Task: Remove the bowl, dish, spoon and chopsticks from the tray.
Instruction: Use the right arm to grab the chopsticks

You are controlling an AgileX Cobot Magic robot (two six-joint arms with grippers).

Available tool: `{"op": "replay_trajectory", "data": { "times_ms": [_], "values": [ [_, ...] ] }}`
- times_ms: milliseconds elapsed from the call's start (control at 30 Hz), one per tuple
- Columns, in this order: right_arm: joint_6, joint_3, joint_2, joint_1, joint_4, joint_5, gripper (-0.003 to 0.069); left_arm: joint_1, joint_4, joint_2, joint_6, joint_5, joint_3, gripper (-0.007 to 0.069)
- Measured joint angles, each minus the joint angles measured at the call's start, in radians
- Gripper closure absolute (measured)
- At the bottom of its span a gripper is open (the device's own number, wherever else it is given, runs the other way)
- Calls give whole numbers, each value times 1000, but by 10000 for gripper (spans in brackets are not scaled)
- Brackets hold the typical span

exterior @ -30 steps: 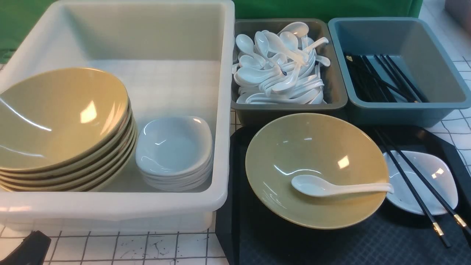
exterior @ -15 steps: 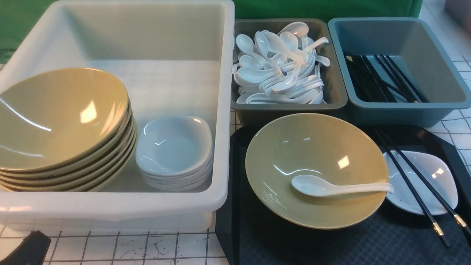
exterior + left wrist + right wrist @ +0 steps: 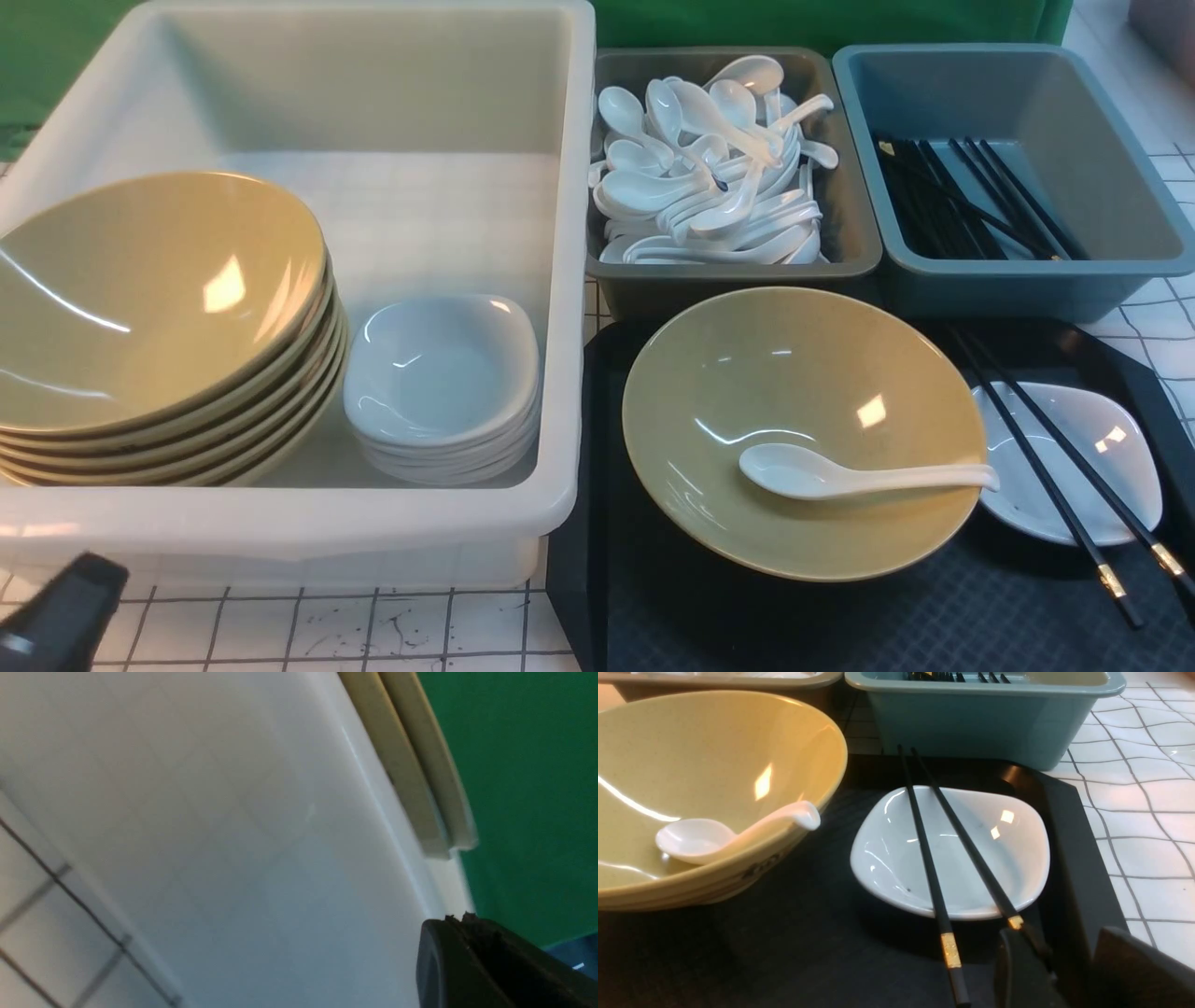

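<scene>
The yellow bowl (image 3: 803, 411) sits on the black tray (image 3: 840, 625), with the white spoon (image 3: 840, 476) lying in it, handle on the right rim. The white dish (image 3: 1111, 467) sits to the bowl's right, and the black chopsticks (image 3: 1025, 448) lie across it. In the right wrist view the bowl (image 3: 691, 765), spoon (image 3: 728, 835), dish (image 3: 1017, 849) and chopsticks (image 3: 927, 858) show. My right gripper (image 3: 1059, 938) is open at the chopsticks' gold-banded ends; one end lies between its fingers. My left gripper (image 3: 56, 616) is shut and empty, low beside the white bin.
A big white bin (image 3: 569, 280) at left holds a stack of yellow bowls (image 3: 159, 317) and a stack of white dishes (image 3: 439, 383). Behind the tray, a grey bin (image 3: 850, 233) holds several spoons and a blue-grey bin (image 3: 1027, 280) holds chopsticks.
My left gripper has risen a little at the front view's bottom left corner. Nothing on the tray has moved.
</scene>
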Motion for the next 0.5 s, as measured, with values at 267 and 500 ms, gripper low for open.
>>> {"op": "replay_trajectory", "data": {
  "times_ms": [267, 500],
  "values": [
    [0, 0, 0, 0, 0, 0, 423, 0, -292, 0, -33, -137, 0, 625],
    [0, 0, 0, 0, 0, 0, 423, 0, -254, 0, 36, -13, -95, 625]
  ]
}}
